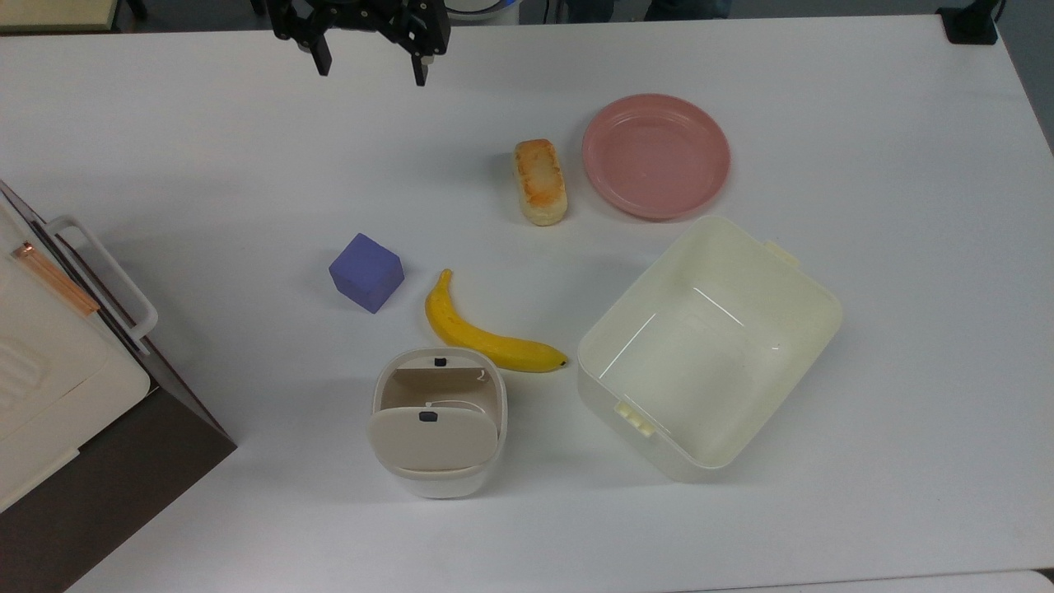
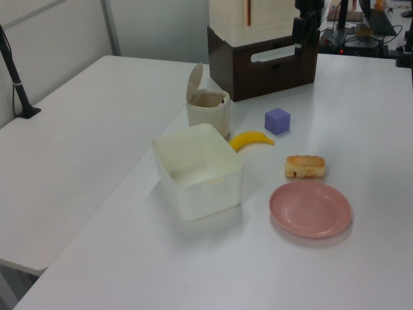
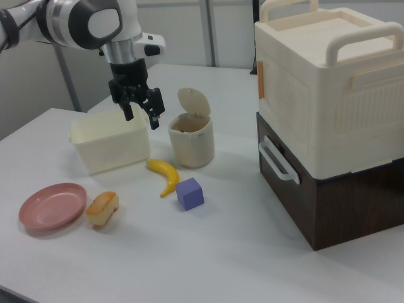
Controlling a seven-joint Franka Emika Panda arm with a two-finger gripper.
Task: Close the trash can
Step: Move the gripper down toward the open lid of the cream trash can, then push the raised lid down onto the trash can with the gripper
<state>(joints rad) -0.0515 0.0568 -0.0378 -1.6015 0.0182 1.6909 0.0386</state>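
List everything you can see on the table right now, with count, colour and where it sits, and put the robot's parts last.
trash can: one, white with beige lid raised, top view's lower middle
banana: one, yellow, just above the trash can
cube: one, purple, left of the banana
bread: one, golden brown, beside the plate
plate: one, pink, upper right
tub: one, cream, lidless, right of the banana
stacked boxes: cream on dark brown, top view's left edge
gripper: one, black, open, top view's upper left
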